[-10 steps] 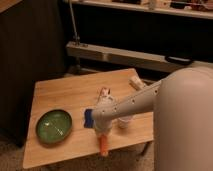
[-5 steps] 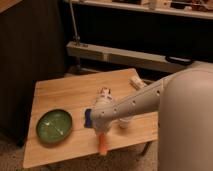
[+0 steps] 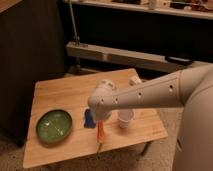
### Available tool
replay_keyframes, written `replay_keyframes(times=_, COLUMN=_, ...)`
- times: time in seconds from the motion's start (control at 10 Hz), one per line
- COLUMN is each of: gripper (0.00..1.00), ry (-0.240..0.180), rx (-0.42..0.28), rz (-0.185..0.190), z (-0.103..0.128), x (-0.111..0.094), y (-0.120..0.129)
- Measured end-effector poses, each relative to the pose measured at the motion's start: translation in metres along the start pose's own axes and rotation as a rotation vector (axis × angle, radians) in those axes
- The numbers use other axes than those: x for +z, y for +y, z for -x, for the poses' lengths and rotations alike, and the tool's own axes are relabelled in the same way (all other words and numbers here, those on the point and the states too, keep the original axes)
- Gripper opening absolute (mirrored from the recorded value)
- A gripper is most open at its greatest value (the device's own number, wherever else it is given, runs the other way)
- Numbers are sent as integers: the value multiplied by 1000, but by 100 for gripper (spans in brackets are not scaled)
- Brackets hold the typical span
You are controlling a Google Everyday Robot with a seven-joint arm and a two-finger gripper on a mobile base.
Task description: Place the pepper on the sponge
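Tool [image 3: 102,115] hangs beneath the arm [image 3: 150,92], right over the pepper's [image 3: 100,134] far end; it is clenched on the pepper. That pepper hangs above the desk, just beside the sponge [image 3: 89,119], not on it. The sponge lies toward the green bowl [image 3: 54,126], with the white cup [image 3: 125,119] close on the opposite side.

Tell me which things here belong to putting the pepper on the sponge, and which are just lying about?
For the job: pepper; sponge; gripper, at the pepper's upper end, beside the sponge.
Lying about: green bowl; white cup; small white item.
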Motion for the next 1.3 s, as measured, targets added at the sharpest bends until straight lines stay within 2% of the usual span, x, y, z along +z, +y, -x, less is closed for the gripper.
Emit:
replay_keyframes(times=0.2, gripper=14, ry=-11, rx=-20, rz=23, z=40, x=3, y=29)
replay_keyframes(times=0.4, gripper=14, ry=-10, rx=-36, rz=40, z=67, x=6, y=51)
replay_keyframes(times=0.6, gripper=14, ry=49, rx=-33, rz=29, z=97, x=15, y=54)
replay_keyframes(times=0.8, gripper=14, ry=89, rx=-35, rz=39, z=101, x=18, y=54)
replay_keyframes(times=1.1, gripper=14, ry=149, rx=-20, rz=69, z=89, x=27, y=26)
replay_keyframes(times=1.3, gripper=14, ry=171, rx=-38, rz=108, z=89, x=42, y=26)
